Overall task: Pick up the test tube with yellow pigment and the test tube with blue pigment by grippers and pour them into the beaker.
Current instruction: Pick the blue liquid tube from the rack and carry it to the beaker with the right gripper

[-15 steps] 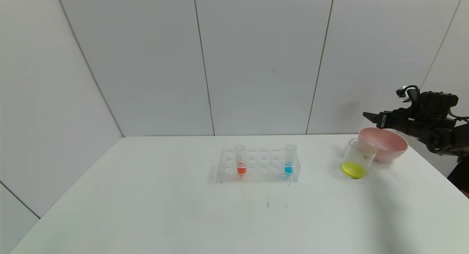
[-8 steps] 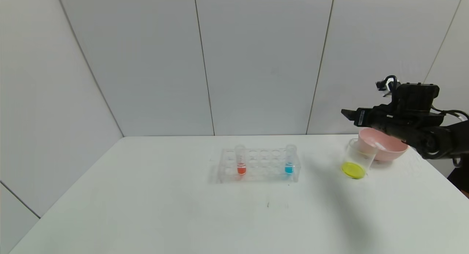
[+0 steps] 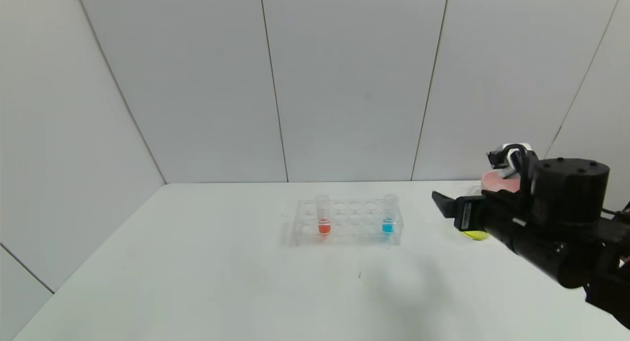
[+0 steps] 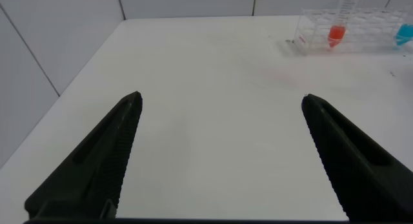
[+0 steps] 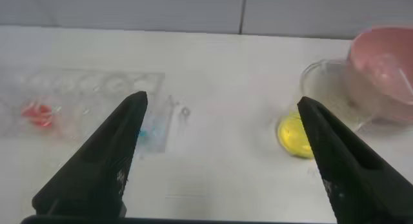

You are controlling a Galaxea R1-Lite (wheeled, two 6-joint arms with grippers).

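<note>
White table (image 3: 197, 282) under plain grey wall panels. At far left, out of the head view and seen only by its own wrist camera: left gripper (image 4: 219, 159), fingers spread wide apart, holding nothing, low over bare table and apparently parked. Near the middle: clear many-holed tube rack (image 3: 347, 223), there to keep tubes upright. In its left end, a tube with orange-red liquid (image 3: 323, 215), no part of the job. In its right end, the test tube with blue pigment (image 3: 389, 214), upright, cyan liquid at its bottom, not yet poured. No yellow tube to be seen in the rack. To the right: right gripper (image 3: 445, 205), fingers wide apart and empty, pointing leftward at the rack's blue end, probably lined up to take that tube. Behind the arm: the beaker (image 5: 322, 114), mostly hidden in the head view, holding a shallow pool of yellow liquid, so the yellow pour looks done. Just beside it, farther right: pink bowl (image 5: 384, 72), contents unclear.
</note>
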